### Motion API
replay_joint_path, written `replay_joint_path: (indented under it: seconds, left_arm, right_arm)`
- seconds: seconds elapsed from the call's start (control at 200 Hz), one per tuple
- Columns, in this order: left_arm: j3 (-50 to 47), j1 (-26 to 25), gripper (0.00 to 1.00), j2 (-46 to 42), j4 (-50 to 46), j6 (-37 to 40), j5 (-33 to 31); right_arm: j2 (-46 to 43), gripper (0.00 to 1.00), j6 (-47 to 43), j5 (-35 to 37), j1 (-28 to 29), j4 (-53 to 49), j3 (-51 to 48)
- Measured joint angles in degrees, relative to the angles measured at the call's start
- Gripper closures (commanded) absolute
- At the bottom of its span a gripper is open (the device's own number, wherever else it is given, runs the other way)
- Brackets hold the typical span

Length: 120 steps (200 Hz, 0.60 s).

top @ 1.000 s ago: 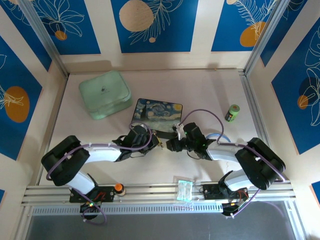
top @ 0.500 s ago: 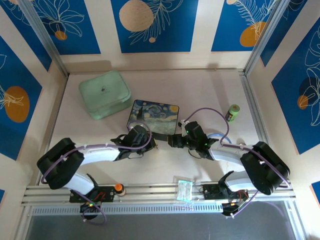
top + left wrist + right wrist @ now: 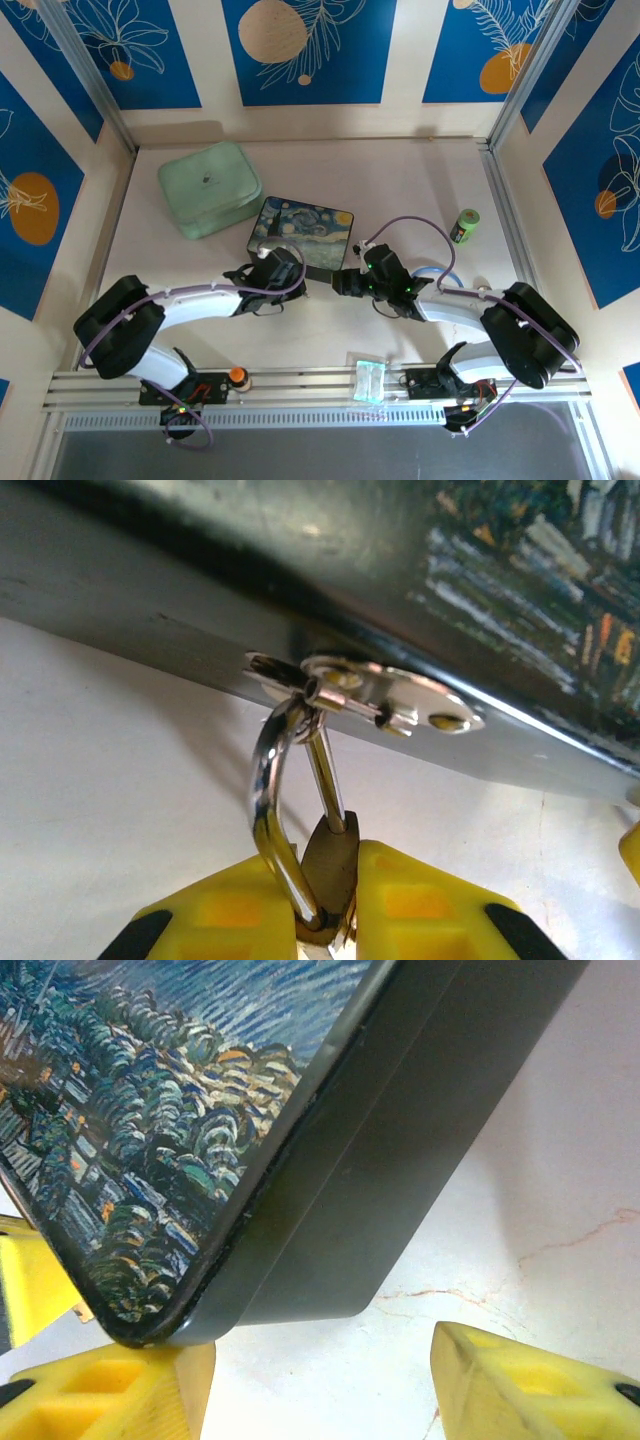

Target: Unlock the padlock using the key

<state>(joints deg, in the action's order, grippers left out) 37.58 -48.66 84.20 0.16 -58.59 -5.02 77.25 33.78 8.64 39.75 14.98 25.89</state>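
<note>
The left claw [image 3: 330,920] is clamped on the padlock [image 3: 328,855]. Its ribbed yellow pads [image 3: 225,910] pinch the small dull-brass body at the bottom centre of the left wrist view. The thin polished shackle [image 3: 268,780] curves up from the body and passes through the loop of the box's small silvery clasp [image 3: 385,695] in the middle of the frame. The clasp is a flat plate riveted to the dark, smooth metal side of the starry-night box [image 3: 520,570].

In the overhead view the left claw [image 3: 305,275] sits at the box's [image 3: 300,225] lower edge, with the right claw [image 3: 342,282] just to its right.

The right claw [image 3: 320,1390] is spread wide. One blocky yellow fingertip [image 3: 100,1390] lies at the lower left, under the box's rounded corner [image 3: 330,1230]. The other fingertip [image 3: 520,1380] stands apart at the lower right. Bare white tabletop [image 3: 540,1160] with faint reddish veins lies between them.

A rounded mint-green case [image 3: 208,188] rests on the tabletop at the upper left of the overhead view.
</note>
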Motion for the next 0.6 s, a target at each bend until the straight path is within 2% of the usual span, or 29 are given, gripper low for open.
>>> replay_joint_path:
  seconds: [0.245,0.38,0.6]
  left_arm:
    - [-1.70,-0.74,0.91,0.15,3.98,-1.05,-1.51]
    - [0.85,-0.74,0.91,0.35,-0.44,-0.44,-2.14]
    - [3.61,1.95,0.92,-1.51,-8.04,3.37,0.44]
  right_arm:
    - [0.22,0.42,0.61,0.37,0.04,0.28,0.00]
    - [0.07,0.42,0.81,0.79,0.04,-0.39,0.11]
    - [-5.46,0.46,1.77,2.01,-0.68,-8.79,2.95]
